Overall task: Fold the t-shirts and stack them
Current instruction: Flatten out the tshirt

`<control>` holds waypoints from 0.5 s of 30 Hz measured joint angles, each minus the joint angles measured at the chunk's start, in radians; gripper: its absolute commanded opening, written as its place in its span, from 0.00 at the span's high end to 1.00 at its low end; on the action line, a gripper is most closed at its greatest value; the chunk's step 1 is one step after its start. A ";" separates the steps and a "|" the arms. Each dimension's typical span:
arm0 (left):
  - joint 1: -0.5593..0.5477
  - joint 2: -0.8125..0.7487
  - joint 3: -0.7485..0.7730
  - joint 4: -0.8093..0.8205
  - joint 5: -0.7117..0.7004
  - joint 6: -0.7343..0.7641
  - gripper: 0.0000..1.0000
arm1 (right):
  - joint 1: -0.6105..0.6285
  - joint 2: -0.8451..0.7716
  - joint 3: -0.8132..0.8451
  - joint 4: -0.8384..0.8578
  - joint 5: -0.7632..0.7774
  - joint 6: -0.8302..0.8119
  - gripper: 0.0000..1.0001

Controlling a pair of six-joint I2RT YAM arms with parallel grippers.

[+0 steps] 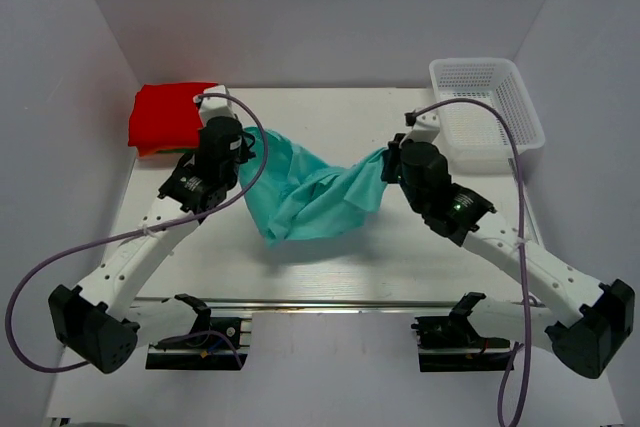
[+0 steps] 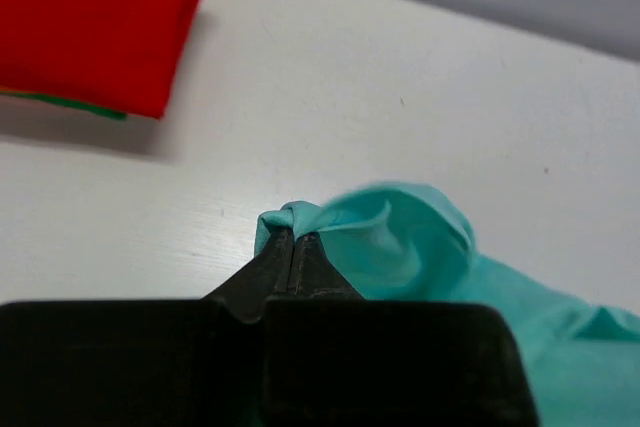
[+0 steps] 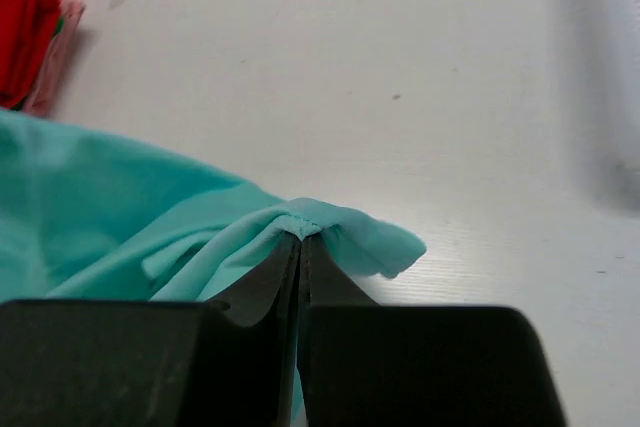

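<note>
Left claw (image 2: 292, 237) is pinched tight on a bunched corner of the teal t-shirt (image 1: 310, 197). Its two dark fingers meet, and a knot of cloth is squeezed out just past their tips. Right claw (image 3: 300, 237) is closed in the same way on the opposite end of that shirt. A hemmed edge puckers over its fingertips and a small flap falls to the right of them.

From above, the shirt hangs between the two claws like a slack hammock. Both gripped ends are raised, and the middle sags toward the near side in loose, crumpled folds. Whether the lowest folds touch the desk (image 1: 330, 267) I cannot tell, though a soft shadow lies under them. The shirt sits about mid-desk, between the two arms.

Beyond the left claw, at the far left corner of the desk, the red t-shirt (image 1: 165, 117) lies folded into a tidy block. The left wrist view shows a thin green edge (image 2: 70, 104) under its near side. The right wrist view shows a pale pinkish edge (image 3: 50, 67) beside the red, too blurred to name. Bare desk separates the red shirt from the teal one.

Beyond the right claw, at the far right corner, stands a white plastic mesh basket (image 1: 530, 117), well apart from both shirts.
</note>
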 measured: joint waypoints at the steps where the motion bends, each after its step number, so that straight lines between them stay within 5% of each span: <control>1: 0.000 -0.007 0.022 -0.014 -0.028 -0.001 1.00 | -0.006 -0.013 0.010 -0.014 0.029 -0.014 1.00; 15: 0.005 -0.177 0.231 -0.248 -0.523 -0.091 1.00 | -0.048 -0.262 0.145 -0.037 0.461 -0.256 1.00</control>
